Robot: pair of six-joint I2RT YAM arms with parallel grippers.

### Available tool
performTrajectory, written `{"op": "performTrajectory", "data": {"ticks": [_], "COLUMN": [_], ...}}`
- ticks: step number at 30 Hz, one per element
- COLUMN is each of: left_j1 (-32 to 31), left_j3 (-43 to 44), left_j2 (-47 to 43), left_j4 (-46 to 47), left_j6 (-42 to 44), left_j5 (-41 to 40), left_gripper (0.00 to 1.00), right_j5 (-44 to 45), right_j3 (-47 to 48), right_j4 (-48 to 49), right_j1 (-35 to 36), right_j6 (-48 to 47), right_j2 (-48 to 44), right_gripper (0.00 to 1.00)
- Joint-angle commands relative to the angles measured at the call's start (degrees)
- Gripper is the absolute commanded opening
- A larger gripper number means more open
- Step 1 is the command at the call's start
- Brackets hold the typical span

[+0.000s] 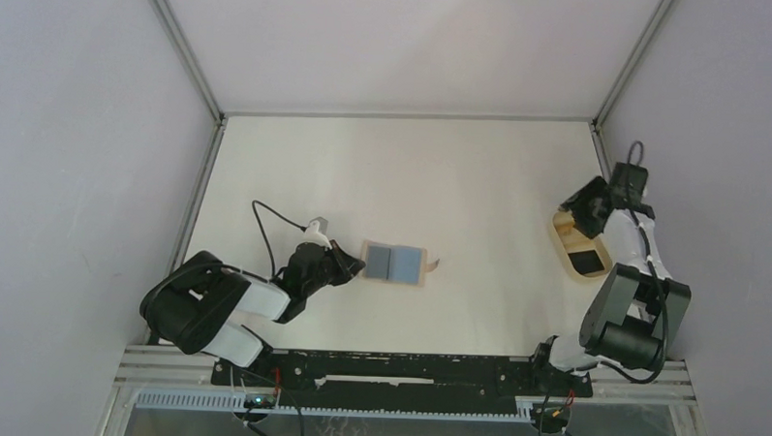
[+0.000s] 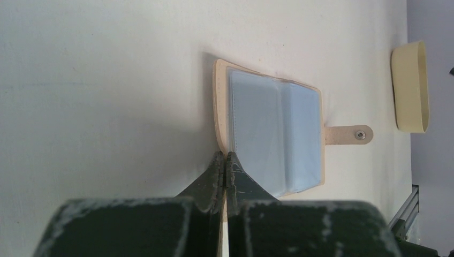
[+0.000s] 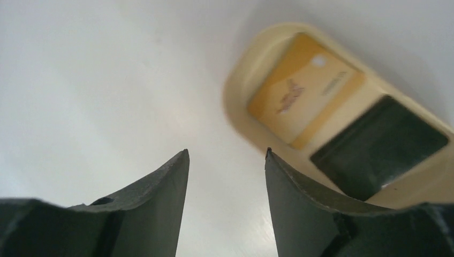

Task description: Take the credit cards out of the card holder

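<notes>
From overhead, the card holder (image 1: 394,264) lies open in the middle of the counter (image 1: 461,172), with the left tool (image 1: 349,265) at its 9 o'clock edge. The right tool (image 1: 585,223) hangs over the tray (image 1: 560,239), far toward 3 o'clock.

The left wrist view shows that tool's fingers pressed together against the holder's rim. Pale blue fills the sleeves (image 2: 257,128); I cannot tell whether it is card or plastic.

The right wrist view shows the fingers spread and empty, with a gold card (image 3: 305,88) and a black card (image 3: 377,144) in the tray.

If a card is inside, pulling it could drag the holder, since only its edge looks pinned.

Open card holder (image 1: 394,264) at left fingers (image 1: 350,266)
</notes>
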Motion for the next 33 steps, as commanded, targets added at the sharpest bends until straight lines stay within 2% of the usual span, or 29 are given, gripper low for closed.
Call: {"op": "performTrajectory", "data": {"ticks": [1, 6, 12, 23, 33], "left_j1": [0.3, 0.2, 0.3, 0.4, 0.5], "left_j3": [0.7, 0.4, -0.2, 0.6, 1.2], "left_j2": [-1.4, -2.4, -4.0, -3.5, -3.5], "left_j4": [-1.2, -1.9, -3.1, -3.7, -4.6], "left_j6": [1.7, 1.9, 2.4, 2.8, 3.4], "left_j5": [0.9, 1.1, 0.7, 1.1, 1.5], "left_gripper": [0.00, 0.00, 0.00, 0.00, 0.00], "right_j5": [11.1, 18.1, 25.4, 25.2, 21.5], "right_j3": [5.4, 9.0, 9.2, 9.3, 12.0], "right_j4": [-7.5, -10.7, -8.3, -3.7, -0.9], "right_j1": [10.5, 15.9, 18.4, 19.3, 16.5], "right_j6": [-12.8, -16.5, -18.0, -20.4, -18.1], "right_j2": [2.4, 9.6, 11.1, 8.7, 17.9], "right_gripper": [0.64, 0.65, 0.65, 0.65, 0.61]}}
